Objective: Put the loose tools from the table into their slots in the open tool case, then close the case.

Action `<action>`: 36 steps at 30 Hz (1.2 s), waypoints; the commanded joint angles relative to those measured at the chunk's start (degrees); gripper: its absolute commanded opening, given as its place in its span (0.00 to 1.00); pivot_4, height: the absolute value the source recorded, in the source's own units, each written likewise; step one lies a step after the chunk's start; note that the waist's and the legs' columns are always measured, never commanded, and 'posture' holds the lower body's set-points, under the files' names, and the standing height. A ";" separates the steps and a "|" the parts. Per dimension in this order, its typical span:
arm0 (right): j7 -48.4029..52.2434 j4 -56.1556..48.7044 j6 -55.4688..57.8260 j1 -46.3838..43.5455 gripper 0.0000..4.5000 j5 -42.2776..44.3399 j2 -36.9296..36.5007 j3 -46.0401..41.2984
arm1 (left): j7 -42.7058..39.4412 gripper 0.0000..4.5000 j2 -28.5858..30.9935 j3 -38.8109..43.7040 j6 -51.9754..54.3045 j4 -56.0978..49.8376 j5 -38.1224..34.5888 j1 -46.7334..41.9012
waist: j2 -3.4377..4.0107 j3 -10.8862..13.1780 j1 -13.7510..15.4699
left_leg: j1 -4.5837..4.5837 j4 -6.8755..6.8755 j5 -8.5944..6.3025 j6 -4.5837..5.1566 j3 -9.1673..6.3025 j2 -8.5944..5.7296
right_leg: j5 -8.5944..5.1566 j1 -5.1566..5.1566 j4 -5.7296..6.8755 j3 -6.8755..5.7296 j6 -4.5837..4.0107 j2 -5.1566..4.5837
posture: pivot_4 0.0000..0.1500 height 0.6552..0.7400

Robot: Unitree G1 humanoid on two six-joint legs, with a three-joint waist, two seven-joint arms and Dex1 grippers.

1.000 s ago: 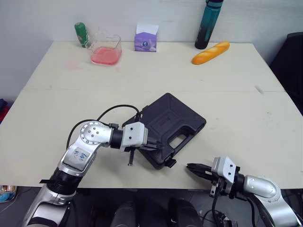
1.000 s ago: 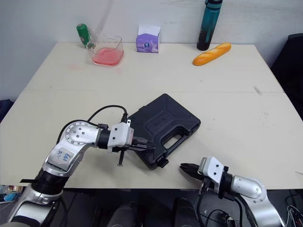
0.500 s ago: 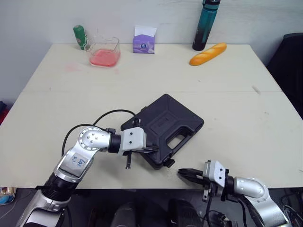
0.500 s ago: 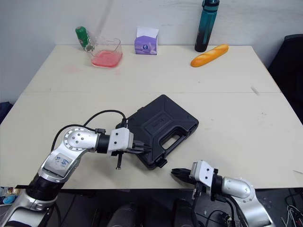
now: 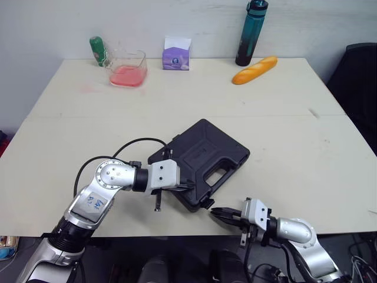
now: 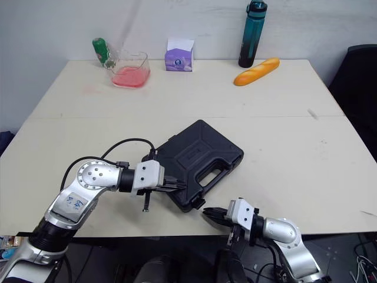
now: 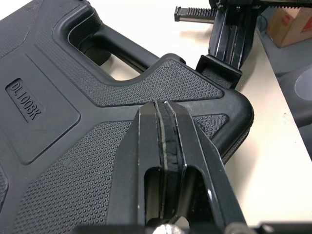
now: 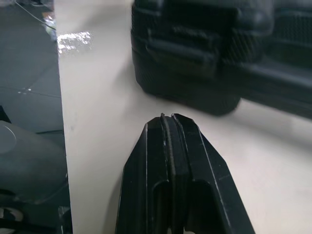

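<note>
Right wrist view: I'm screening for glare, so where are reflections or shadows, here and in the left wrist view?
Right wrist view: a bright reflection on the table top just inside the edge, and a soft shadow under the tool case. Left wrist view: even light, no harsh glare on the case.

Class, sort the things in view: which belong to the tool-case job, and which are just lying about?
Job: closed tool case, left gripper, right gripper.
Lying about: green bottle, pink-filled tub, purple box, teal bottle, bread loaf.

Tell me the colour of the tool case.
The case is black; the left wrist view shows it best.
</note>
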 commanded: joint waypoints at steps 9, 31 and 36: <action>0.07 -5.93 1.92 -3.31 0.00 1.54 -0.11 0.74 | -0.15 0.00 1.15 -6.04 3.74 4.64 4.14 3.34 | 0.00 -0.08 0.01 | 0.01 0.00 0.00 -0.02 0.02 0.04 | -0.03 -0.01 0.06 -0.01 -0.05 0.06 | 1.00 1.00; -1.86 -15.48 18.72 -12.29 0.00 4.55 0.59 0.76 | 0.58 0.00 1.44 -6.45 5.25 4.41 3.93 4.02 | -0.01 -0.10 -0.24 | 0.03 0.00 -0.09 0.05 0.01 0.25 | -0.10 -0.17 0.32 0.00 -0.31 0.06 | 1.00 1.00; -1.44 -16.43 21.34 -12.73 0.00 5.26 -0.25 -0.38 | 0.89 0.00 1.63 -6.57 5.50 4.39 3.84 4.45 | -0.01 -0.09 -0.37 | 0.04 -0.06 -0.08 -0.03 -0.03 0.32 | -0.18 -0.22 0.42 -0.02 -0.48 0.14 | 1.00 1.00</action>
